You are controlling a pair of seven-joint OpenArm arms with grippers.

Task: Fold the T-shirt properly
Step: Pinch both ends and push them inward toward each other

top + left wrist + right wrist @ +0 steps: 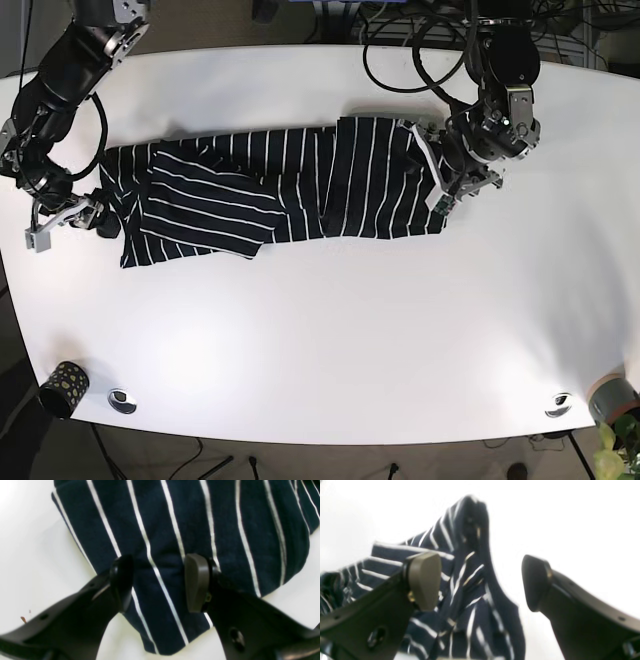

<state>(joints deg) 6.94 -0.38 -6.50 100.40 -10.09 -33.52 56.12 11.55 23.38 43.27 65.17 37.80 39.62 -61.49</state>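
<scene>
A dark navy T-shirt with thin white stripes point(290, 185) lies lengthwise across the white table point(330, 330), with one part folded over its left half point(210, 205). My left gripper point(440, 185) is at the shirt's right end. In the left wrist view it point(160, 582) is open, with its fingers astride the flat striped cloth point(175, 530). My right gripper point(98, 215) is at the shirt's left end. In the right wrist view it point(480, 582) is open over rumpled, raised cloth point(465, 580) and holds nothing.
A small patterned cup point(62, 388) stands at the front left corner. A grey cup point(612, 398) and a plant are at the front right. Two round fittings point(122, 400) point(558, 404) sit near the front edge. Cables point(420, 40) hang at the back.
</scene>
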